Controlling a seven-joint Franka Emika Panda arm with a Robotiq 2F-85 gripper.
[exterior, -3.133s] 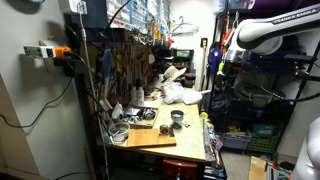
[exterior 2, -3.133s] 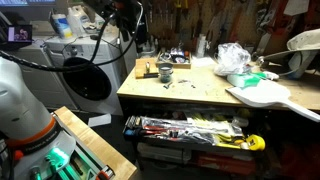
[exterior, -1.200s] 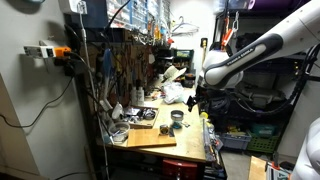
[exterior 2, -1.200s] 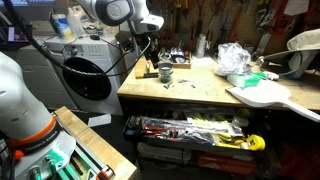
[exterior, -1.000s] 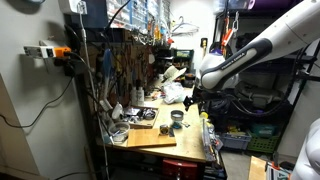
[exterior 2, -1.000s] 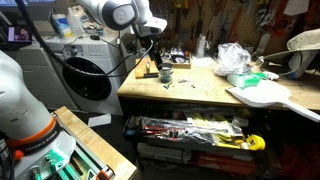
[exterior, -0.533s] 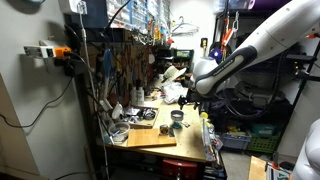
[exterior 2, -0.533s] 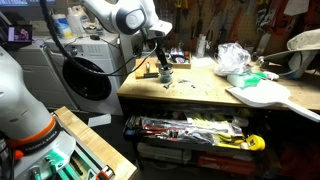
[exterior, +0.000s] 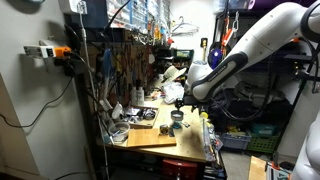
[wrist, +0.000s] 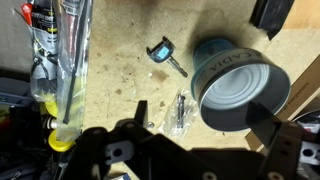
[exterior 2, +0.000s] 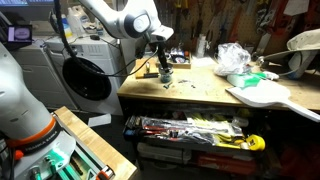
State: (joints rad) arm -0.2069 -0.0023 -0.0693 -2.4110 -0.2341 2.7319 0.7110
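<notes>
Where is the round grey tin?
In the wrist view the round grey tin sits right of centre, with a small blue-headed tool and screws to its left.

Wooden benchtop [wrist: 110,60], stained and scuffed. On it: 1 grey tin can [wrist: 240,85] standing upright, 1 small blue-headed tool [wrist: 160,50] just beside the can, and 1 metal bit [wrist: 180,113] near it; a clear plastic sleeve [wrist: 65,60] is in the open drawer below the edge. In an exterior view, a crumpled bag [exterior 2: 235,57] and a white panel [exterior 2: 262,95] lie well apart from the can.

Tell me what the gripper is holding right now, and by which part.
Nothing is held. The gripper hangs open over the workbench, with the grey tin close by but ungripped.
</notes>
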